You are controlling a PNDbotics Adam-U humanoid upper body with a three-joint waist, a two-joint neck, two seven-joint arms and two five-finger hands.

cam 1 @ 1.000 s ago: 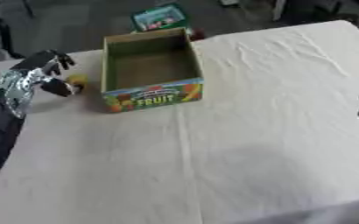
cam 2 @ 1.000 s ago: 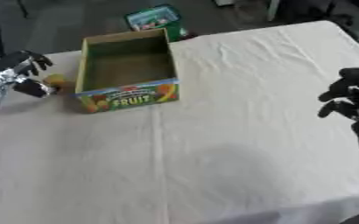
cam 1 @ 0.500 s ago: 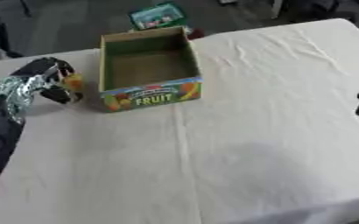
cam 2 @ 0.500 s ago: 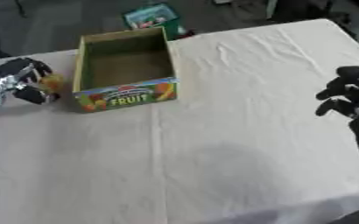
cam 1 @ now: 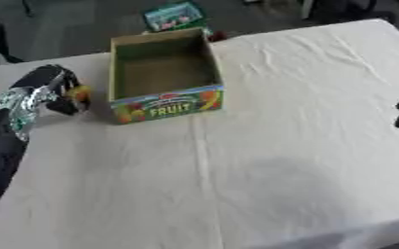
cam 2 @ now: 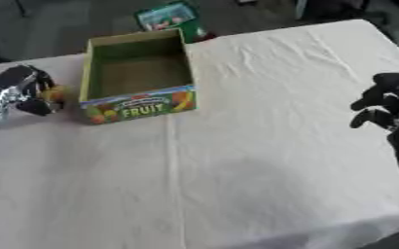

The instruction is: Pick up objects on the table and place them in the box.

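A: What does the right eye view add? 
B: It shows more of the right robot hand [cam 2: 389, 104], over the counter's [cam 2: 262, 160] right side, fingers curled and holding nothing. The left eye view catches only dark fingertips at the right edge.

A: And the left robot hand [cam 1: 48, 92]? 
B: It is at the counter's left edge, fingers curled down round a small yellow-orange object [cam 1: 82, 93]. Only a bit of that object peeks out on the side facing the box; I cannot tell what it is.

A: Where is the box [cam 1: 162, 75]? 
B: Just right of the left robot hand, apart from it, and well left of the right robot hand. It is open-topped cardboard with "FRUIT" printed on the near wall. Its green inside looks empty.

A: Anything beyond it? 
B: 1 green open bin off the counter's far edge.
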